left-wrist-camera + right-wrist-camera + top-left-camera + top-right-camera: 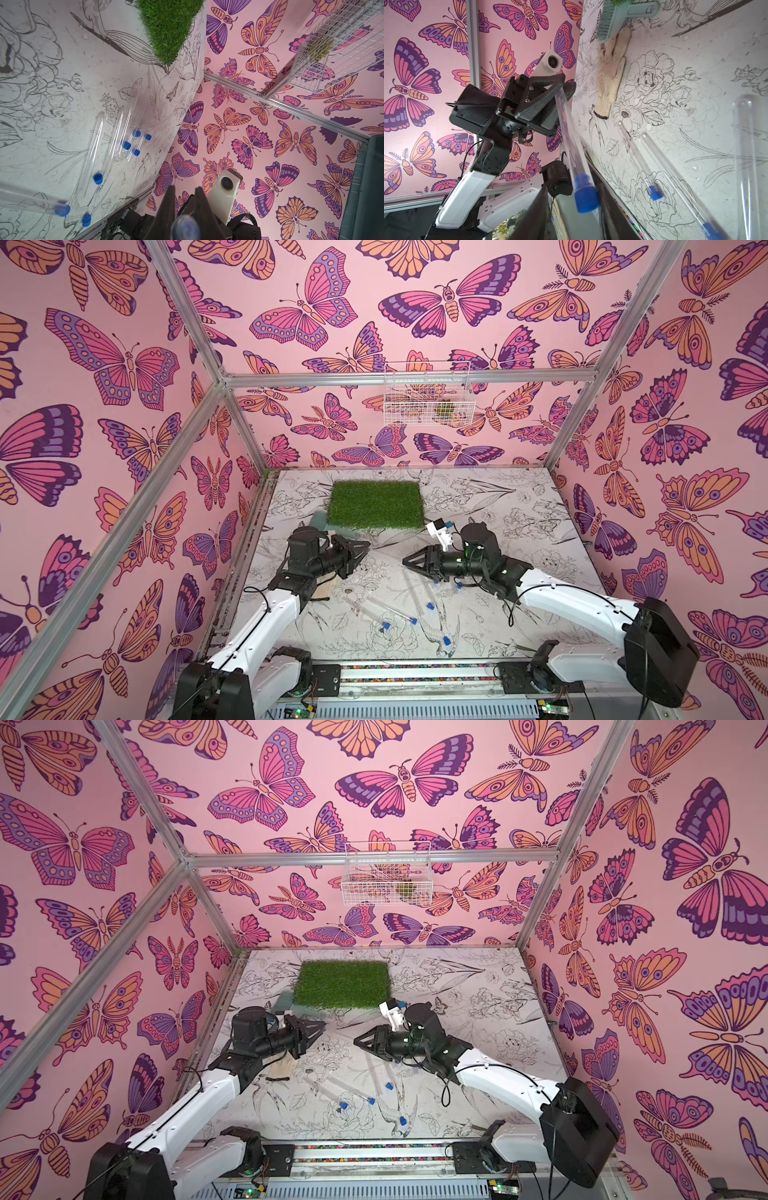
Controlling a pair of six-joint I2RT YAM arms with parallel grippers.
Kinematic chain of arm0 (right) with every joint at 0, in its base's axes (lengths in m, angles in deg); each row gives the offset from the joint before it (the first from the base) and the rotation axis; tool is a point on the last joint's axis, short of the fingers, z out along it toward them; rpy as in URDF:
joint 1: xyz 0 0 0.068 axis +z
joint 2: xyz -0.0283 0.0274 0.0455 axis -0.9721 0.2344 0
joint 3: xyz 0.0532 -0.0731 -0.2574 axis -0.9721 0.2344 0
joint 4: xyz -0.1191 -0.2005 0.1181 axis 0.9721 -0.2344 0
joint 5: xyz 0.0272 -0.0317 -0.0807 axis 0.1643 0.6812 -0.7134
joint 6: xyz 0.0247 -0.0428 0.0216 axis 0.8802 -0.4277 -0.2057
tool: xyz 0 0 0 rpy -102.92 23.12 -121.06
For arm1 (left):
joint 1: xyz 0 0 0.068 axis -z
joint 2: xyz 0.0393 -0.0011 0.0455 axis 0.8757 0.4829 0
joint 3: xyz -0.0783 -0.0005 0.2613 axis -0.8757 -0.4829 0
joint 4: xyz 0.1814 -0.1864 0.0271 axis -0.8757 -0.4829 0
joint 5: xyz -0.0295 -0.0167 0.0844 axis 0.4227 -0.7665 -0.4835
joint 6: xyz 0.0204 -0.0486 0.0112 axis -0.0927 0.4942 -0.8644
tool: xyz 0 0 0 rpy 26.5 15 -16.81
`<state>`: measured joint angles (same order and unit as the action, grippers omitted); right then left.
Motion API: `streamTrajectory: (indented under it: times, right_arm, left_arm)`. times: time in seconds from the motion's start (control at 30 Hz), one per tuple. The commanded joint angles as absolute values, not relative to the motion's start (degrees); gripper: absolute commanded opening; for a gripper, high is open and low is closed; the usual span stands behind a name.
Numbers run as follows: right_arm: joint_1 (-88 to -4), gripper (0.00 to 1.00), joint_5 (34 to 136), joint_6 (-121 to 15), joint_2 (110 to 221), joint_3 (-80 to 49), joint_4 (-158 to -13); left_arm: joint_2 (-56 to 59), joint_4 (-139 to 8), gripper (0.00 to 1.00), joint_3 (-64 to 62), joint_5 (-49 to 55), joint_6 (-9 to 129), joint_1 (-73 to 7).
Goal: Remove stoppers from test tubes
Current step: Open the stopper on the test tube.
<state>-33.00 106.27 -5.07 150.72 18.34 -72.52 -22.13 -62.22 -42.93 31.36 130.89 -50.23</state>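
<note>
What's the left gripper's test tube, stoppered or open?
Stoppered: in the right wrist view a blue stopper plugs the free end of the test tube the left gripper holds.

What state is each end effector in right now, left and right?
Left end effector: closed, holding a test tube by its rounded end.
Right end effector: open, jaws either side of that tube's blue stopper, not yet gripping.

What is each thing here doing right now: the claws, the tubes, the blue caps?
held tube: in the air, stopper in.
left gripper: shut on held tube's rounded end.
right gripper: open, jaws either side of that stopper.
table tubes: lying flat, visible ends stoppered.
</note>
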Motion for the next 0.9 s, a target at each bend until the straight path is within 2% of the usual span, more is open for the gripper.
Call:
streamTrajectory:
  times: [0.0,0.3,0.67,0.87]
  right_arm:
    - [-32.5,0.43,106.4,-4.8,150.1,18.1,-70.7]
    - [-32.1,0.44,106.2,-4.8,149.6,19.2,-70.1]
    - [-31.4,0.28,105.7,-4.8,148.7,19.5,-69.4]
    - [-30.7,0.23,105.2,-4.8,148.1,19.9,-69.5]
  left_arm:
    - [-23.0,-60.8,0.04,-43.9,30.8,131.3,-50.5]
    - [-24.7,-60.7,0.02,-44.6,30.7,132.3,-50.4]
    - [-27.1,-61.5,0.02,-46.0,30.2,133.0,-50.4]
    - [-28.4,-62.1,0.02,-46.5,29.9,133.2,-50.4]
